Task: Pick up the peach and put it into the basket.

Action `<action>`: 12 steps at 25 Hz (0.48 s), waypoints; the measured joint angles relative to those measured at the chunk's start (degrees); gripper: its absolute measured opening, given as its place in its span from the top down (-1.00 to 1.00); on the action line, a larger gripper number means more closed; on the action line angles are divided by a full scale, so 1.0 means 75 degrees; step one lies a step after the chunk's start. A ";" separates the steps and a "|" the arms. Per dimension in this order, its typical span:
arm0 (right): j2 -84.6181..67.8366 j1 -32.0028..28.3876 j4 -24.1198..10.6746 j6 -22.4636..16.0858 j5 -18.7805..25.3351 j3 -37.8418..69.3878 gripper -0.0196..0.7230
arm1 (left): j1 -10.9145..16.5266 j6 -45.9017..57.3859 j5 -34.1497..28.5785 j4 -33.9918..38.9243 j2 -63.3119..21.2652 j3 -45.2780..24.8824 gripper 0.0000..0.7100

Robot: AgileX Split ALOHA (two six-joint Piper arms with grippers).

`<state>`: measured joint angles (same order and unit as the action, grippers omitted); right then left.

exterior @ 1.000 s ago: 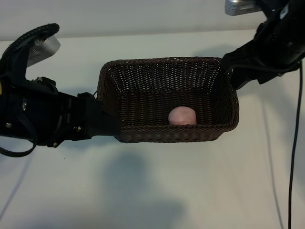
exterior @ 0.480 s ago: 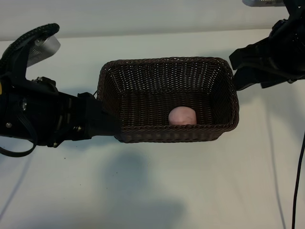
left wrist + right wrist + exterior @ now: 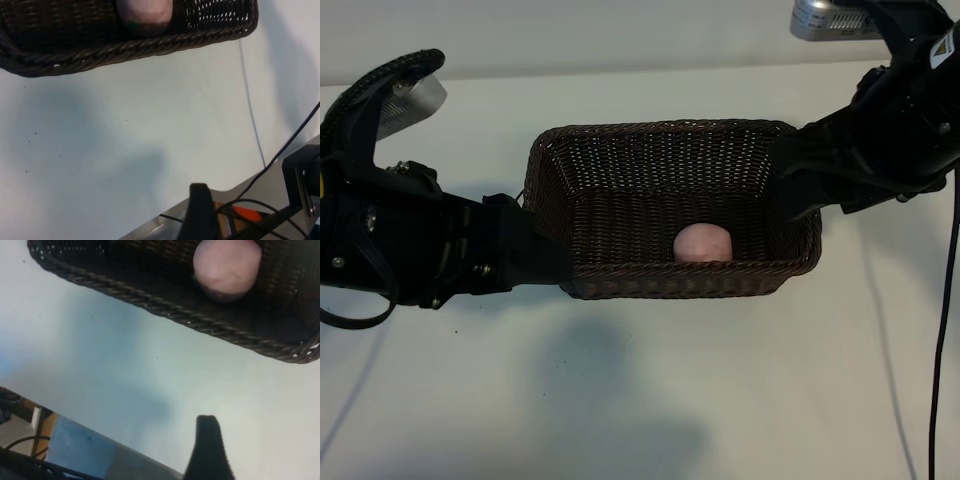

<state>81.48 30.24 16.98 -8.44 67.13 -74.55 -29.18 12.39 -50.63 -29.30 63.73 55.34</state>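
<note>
Our empty right pincer (image 3: 790,185), jaws apart, has drifted over the basket (image 3: 670,285) rim; peach (image 3: 703,243) inside, task done.

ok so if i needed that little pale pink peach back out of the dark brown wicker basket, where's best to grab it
Grip the small round pale pink peach across its widest middle, coming straight down from above. The large dark brown woven wicker basket walls it in on every side, and it lies close against the near wall, so no sideways approach is open. Its smooth round shape could slip from a grip set off centre.
</note>
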 joint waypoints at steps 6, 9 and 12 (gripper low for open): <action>-0.0006 0.0088 -0.0051 -0.0171 -0.0181 0.0396 -0.42 | 0.0000 0.0000 0.0000 0.0000 0.0000 0.0000 -0.56; -0.0006 0.0088 0.0051 -0.0187 -0.0234 0.0661 -0.42 | 0.0000 0.0000 0.0000 0.0000 0.0000 0.0000 -0.56; -0.0015 0.0088 0.0169 -0.0187 -0.0284 0.0697 -0.42 | 0.0000 0.0000 0.0000 0.0000 0.0000 0.0000 -0.56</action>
<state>81.36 30.90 18.24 -9.85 65.00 -69.32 -29.18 12.39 -50.63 -29.30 63.73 55.34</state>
